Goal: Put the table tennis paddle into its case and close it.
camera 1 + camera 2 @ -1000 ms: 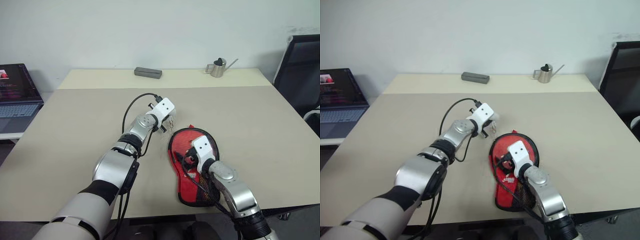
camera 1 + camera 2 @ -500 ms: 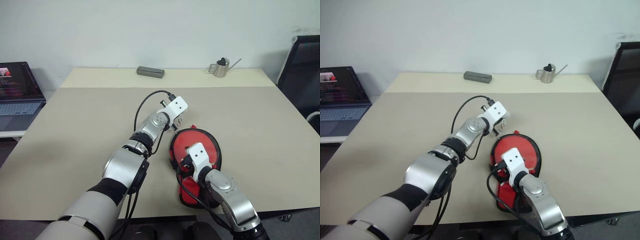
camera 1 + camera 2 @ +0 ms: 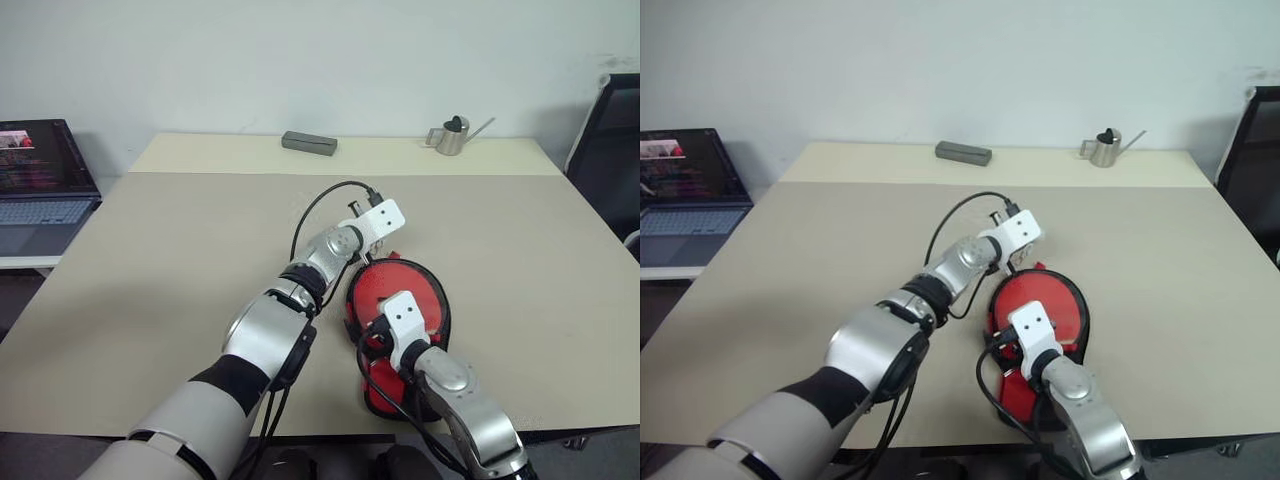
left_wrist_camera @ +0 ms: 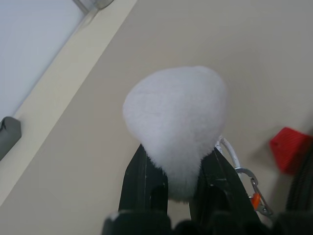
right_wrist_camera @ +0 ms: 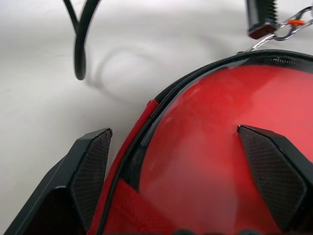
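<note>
The left hand (image 4: 178, 183), pinching the white fluffy charm (image 4: 176, 125), has swung rightward to the case's (image 3: 430, 300) far edge. The right hand (image 5: 186, 181) hangs wide over the paddle (image 5: 205, 161) inside, mid-counter (image 3: 150, 250).

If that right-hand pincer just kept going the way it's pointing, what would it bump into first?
Probably the red case: the open right pincer points straight at its round end, with the left pincer beyond it. Depth is uncertain.
</note>
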Controlling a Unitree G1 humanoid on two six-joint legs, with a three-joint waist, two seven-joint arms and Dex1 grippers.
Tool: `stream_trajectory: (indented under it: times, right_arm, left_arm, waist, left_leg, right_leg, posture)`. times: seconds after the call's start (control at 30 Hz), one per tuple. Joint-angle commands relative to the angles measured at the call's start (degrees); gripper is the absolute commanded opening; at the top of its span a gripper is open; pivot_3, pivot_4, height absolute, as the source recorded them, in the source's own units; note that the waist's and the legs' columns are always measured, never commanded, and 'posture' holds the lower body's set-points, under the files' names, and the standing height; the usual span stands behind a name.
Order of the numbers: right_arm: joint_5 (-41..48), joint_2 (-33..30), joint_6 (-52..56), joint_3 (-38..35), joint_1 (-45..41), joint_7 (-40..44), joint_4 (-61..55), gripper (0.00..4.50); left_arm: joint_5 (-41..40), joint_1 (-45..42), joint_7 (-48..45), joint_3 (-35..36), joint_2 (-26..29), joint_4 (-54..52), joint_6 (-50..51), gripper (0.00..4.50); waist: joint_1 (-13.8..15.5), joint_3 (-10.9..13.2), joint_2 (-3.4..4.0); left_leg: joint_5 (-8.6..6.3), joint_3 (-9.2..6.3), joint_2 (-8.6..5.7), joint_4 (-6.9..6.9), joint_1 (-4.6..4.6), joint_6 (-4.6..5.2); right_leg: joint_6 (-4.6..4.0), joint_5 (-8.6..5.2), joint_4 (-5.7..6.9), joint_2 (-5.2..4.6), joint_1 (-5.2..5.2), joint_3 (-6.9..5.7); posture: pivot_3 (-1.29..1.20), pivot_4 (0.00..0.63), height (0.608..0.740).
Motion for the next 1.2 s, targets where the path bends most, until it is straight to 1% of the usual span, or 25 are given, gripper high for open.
stream_trajectory:
  times: [0.03,0.13,0.23,0.3,0.37,0.4,0.47,0.53,0.6,0.63,0.93,1.1,1.2]
  right_arm:
    - [0.14,-1.04,6.22,1.25,4.05,0.07,5.32,4.50]
    - [0.24,-1.00,6.09,1.16,3.68,-0.03,5.70,4.50]
    - [0.26,-0.86,5.86,1.16,3.07,-0.01,6.25,4.50]
    - [0.30,-0.82,5.70,1.07,2.65,0.09,6.63,4.50]
    - [0.36,-0.85,5.48,0.94,2.38,0.21,7.01,4.50]
    - [0.39,-0.89,5.34,0.91,2.22,0.32,7.22,4.50]
    - [0.47,-0.96,5.12,0.82,1.94,0.52,7.59,4.50]
    - [0.54,-0.98,4.91,0.75,1.44,0.73,8.10,4.50]
    - [0.59,-0.90,4.67,0.75,0.83,0.90,8.72,4.50]
    - [0.61,-0.87,4.49,0.73,0.49,1.01,9.15,4.50]
    - [0.64,-0.97,3.24,0.37,-2.46,2.43,12.29,4.50]
    - [0.65,-0.89,2.82,0.41,-3.48,3.07,13.24,4.50]
    - [0.68,-0.93,2.57,0.21,-4.02,3.42,13.87,4.50]
  left_arm:
    - [0.42,-1.78,-3.00,-0.77,-1.67,-0.98,-0.04,0.25]
    - [1.20,-0.67,-6.08,-1.73,-2.27,-0.91,0.23,0.25]
    - [1.87,0.32,-7.00,-2.71,-2.40,-0.98,-0.19,0.25]
    - [1.66,0.81,-7.47,-2.69,-2.37,-1.05,-0.16,1.01]
    - [1.73,1.12,-7.70,-2.77,-2.22,-1.07,-0.08,1.62]
    - [1.70,1.24,-7.64,-2.71,-1.99,-1.08,-0.05,2.04]
    - [1.55,1.34,-7.50,-2.53,-1.62,-1.13,-0.02,2.71]
    - [1.02,1.40,-7.96,-2.06,-1.41,-1.19,0.02,3.50]
    - [0.03,1.38,-8.71,-1.21,-1.32,-1.33,-0.32,4.20]
    - [-0.57,1.34,-9.19,-0.73,-1.31,-1.38,-0.37,4.46]
    - [-4.45,0.91,-12.83,2.86,-0.49,-1.95,-0.72,4.46]
    - [-5.83,-0.58,-12.35,4.45,2.00,-2.55,-1.94,4.46]
    - [-7.14,-1.61,-14.06,5.59,3.94,-2.91,-2.68,4.46]
  waist:
    - [0.11,0.00,0.00]
    - [0.22,0.00,0.01]
    - [0.23,-0.03,0.04]
    - [0.22,-0.03,0.05]
    - [0.23,-0.04,0.05]
    - [0.23,-0.08,0.06]
    - [0.24,-0.21,0.08]
    - [0.23,-0.32,0.09]
    - [0.20,-0.38,0.08]
    - [0.18,-0.42,0.07]
    - [-0.39,-0.44,0.10]
    - [-0.62,-0.45,0.10]
    - [-0.82,-0.45,0.11]
  left_leg:
    - [0.00,0.00,0.00,0.00,0.00,0.00]
    - [0.00,-0.01,0.00,0.01,0.01,0.00]
    - [0.00,0.00,0.00,0.01,0.04,0.01]
    - [0.00,-0.01,0.01,0.01,0.04,0.01]
    - [0.00,-0.01,0.01,0.02,0.04,0.01]
    - [0.00,0.00,0.01,0.02,0.06,0.01]
    - [-0.01,-0.01,0.01,0.02,0.12,0.02]
    - [-0.01,-0.01,0.02,0.03,0.15,0.02]
    - [-0.01,-0.01,0.02,0.03,0.17,0.03]
    - [-0.01,-0.02,0.02,0.04,0.18,0.03]
    - [0.02,-0.03,0.03,0.11,0.23,0.03]
    - [0.02,-0.02,0.04,0.11,0.23,0.03]
    - [0.02,-0.02,0.04,0.12,0.23,0.02]
  right_leg:
    - [0.00,0.00,0.00,0.00,0.01,0.00]
    - [0.00,0.00,0.00,0.00,0.03,-0.03]
    - [0.00,0.00,0.01,0.00,0.05,-0.02]
    - [0.00,0.00,0.01,0.00,0.05,-0.02]
    - [0.00,0.00,0.01,0.00,0.06,-0.02]
    - [0.00,0.00,0.02,0.00,0.08,-0.02]
    - [0.00,0.00,0.02,0.00,0.15,-0.02]
    - [0.00,0.00,0.02,0.00,0.19,-0.03]
    - [0.00,0.00,0.04,0.00,0.21,-0.04]
    - [0.00,0.00,0.05,0.00,0.21,-0.05]
    - [0.01,0.01,0.17,0.02,0.23,-0.04]
    - [0.01,0.01,0.18,0.02,0.23,-0.03]
    - [0.01,0.02,0.20,0.02,0.21,-0.02]
  posture:
    - [0.00,0.150,0.740]
    - [0.00,0.150,0.740]
    - [0.00,0.150,0.740]
    - [0.00,0.150,0.740]
    - [0.00,0.150,0.740]
    - [0.00,0.150,0.740]
    - [0.00,0.150,0.740]
    - [0.00,0.150,0.740]
    - [0.00,0.150,0.740]
    - [0.00,0.150,0.740]
    - [0.00,0.150,0.740]
    - [0.00,0.150,0.740]
    - [0.00,0.150,0.740]
